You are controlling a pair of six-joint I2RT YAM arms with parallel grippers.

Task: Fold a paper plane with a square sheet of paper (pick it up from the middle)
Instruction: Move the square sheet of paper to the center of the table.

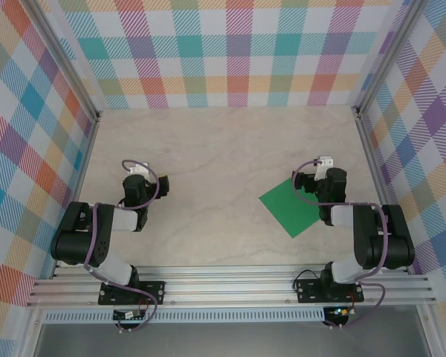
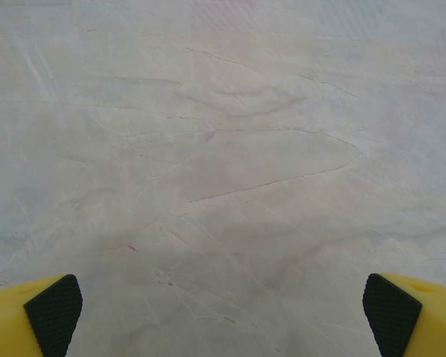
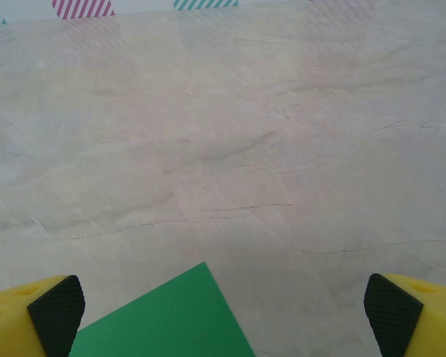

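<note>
Item 1, table (image 1: 208,149): pale marble-look top. I see it from above, and close up from both wrists.

Item 2, paper (image 1: 285,210): bright green, lying flat on the right half of the table and turned so its corners point diamond-wise. I see no crease in it. Its right part is covered by the right arm in the top view. In the right wrist view (image 3: 171,323), one corner points away from the camera between the two fingers, nearer the left-hand pad.

Item 3, right gripper (image 1: 318,178): it sits over the far right part of the paper. From the wrist (image 3: 224,316) I read the jaws as spread wide, with the yellow fingers (image 3: 30,316) and their black pads at the two lower corners. The pads are apart from the paper. I cannot tell how high they hang above it.

Item 4, left gripper (image 1: 139,178): it is on the left half of the table, well apart from the paper. In its wrist view (image 2: 223,312) the jaws are likewise spread wide, with a yellow finger at each lower corner and bare table between the pads (image 2: 53,312).

Item 5, walls (image 1: 230,59): plaid panels on three sides.

Item 6, rail (image 1: 230,286): an aluminium rail at the near edge, carrying both arm bases.
</note>
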